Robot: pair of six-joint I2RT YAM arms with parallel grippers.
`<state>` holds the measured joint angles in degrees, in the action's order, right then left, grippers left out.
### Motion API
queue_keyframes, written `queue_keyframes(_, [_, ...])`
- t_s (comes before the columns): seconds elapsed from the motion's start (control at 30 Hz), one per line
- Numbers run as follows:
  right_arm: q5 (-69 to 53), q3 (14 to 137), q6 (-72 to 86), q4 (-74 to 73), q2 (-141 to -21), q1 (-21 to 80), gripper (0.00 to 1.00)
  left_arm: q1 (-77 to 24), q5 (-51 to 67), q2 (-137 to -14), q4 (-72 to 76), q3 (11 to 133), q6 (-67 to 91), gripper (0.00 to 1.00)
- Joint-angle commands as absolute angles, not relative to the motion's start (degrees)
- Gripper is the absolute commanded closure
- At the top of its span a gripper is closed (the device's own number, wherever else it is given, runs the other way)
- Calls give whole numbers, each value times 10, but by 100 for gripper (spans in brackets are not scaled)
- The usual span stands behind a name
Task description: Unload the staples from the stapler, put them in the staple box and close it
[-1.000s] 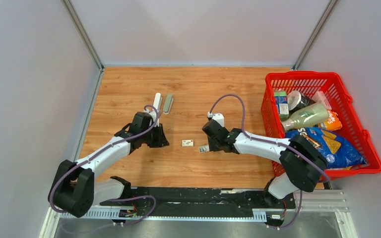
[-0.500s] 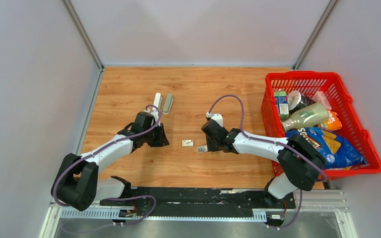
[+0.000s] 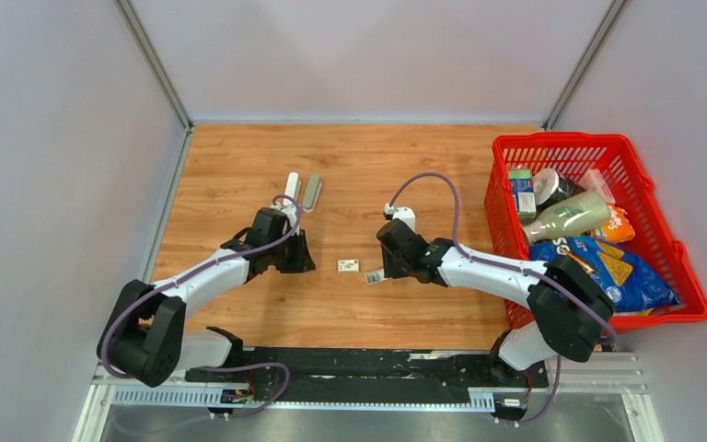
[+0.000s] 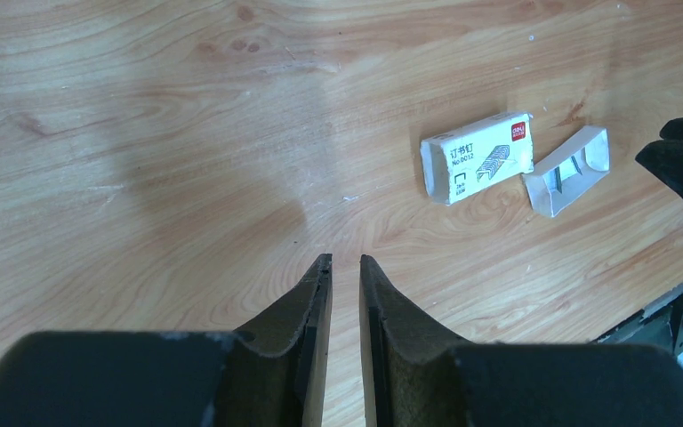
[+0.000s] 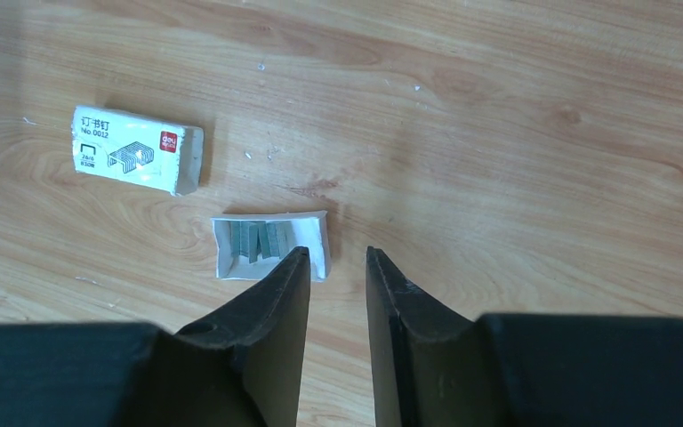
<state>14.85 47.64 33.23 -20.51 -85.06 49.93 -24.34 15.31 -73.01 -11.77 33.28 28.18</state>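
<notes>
— Top view: the right gripper [image 3: 378, 271] is over the paper tray [image 3: 374, 276] at mid-tabletop. The stapler [image 3: 291, 187] lies toward the far-left edge, apparently untouched.
— Left wrist?
— The left gripper [image 4: 345, 260] is a narrow slit, a shade wider, empty.
— Right wrist?
— Jaws narrow and empty above the tray's near edge, with the staples [image 5: 256, 242] inside.
</notes>
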Motion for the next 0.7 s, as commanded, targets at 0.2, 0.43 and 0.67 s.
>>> queue_keyframes(0.2, [124,481,337,-175,-858,498,68,-250,153,-739,-96,356,277,75])
queue_keyframes(0.43, [111,485,335,-166,-882,498,70,-254,153,-749,-91,357,279,75])
queue_keyframes(0.67, [108,480,338,-161,-896,498,76,-259,154,-757,-84,357,283,75])
